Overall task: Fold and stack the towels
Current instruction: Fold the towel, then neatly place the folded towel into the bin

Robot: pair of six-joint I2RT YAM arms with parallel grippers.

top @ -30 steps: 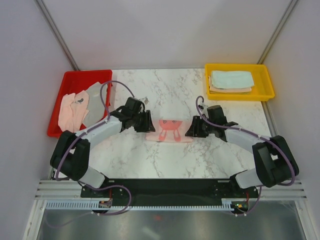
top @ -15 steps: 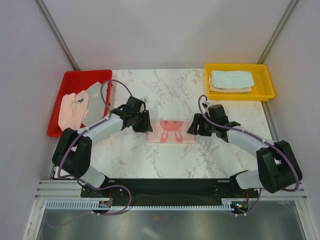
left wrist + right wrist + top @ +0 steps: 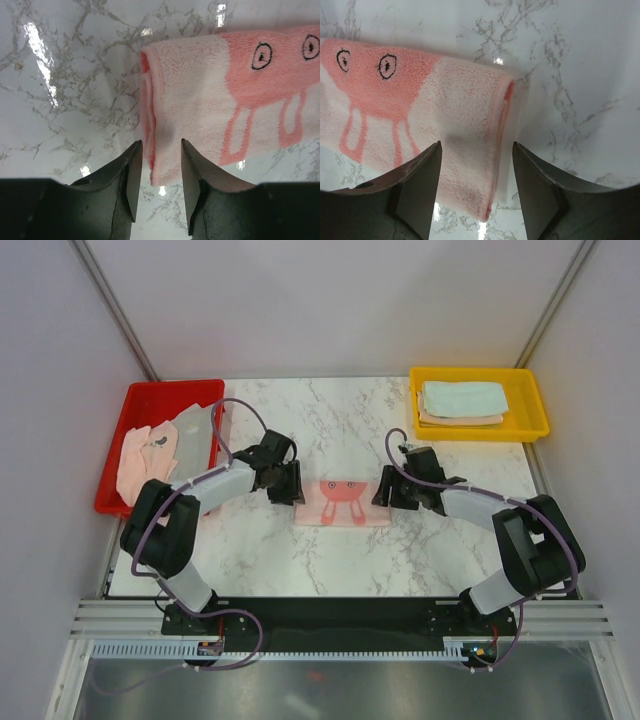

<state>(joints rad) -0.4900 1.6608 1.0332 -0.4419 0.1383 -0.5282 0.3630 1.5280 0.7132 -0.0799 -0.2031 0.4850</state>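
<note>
The folded pink terry towel (image 3: 342, 502) is laid on the marbled desk (image 3: 400, 430), its ends beneath the parted, empty left claw (image 3: 159, 145) and right claw (image 3: 476, 146). If only upper layers are pinched, the fold may be dragged open.

Overhead view: bright, even, diffuse light from above, only faint soft shadows, sharp throughout, walls (image 3: 330, 310) washed pale. Left wrist view: strong white glare streaks on glossy table (image 3: 75, 75), esp. upper left and top edge; towel (image 3: 200, 100) nap crisp, left fingers (image 3: 115, 195) near-black w/ little detail. Right wrist view: less glare, a few small hot spots only, soft grey shadow on towel btwn right fingers (image 3: 415, 195), which show lighter, grey.
</note>
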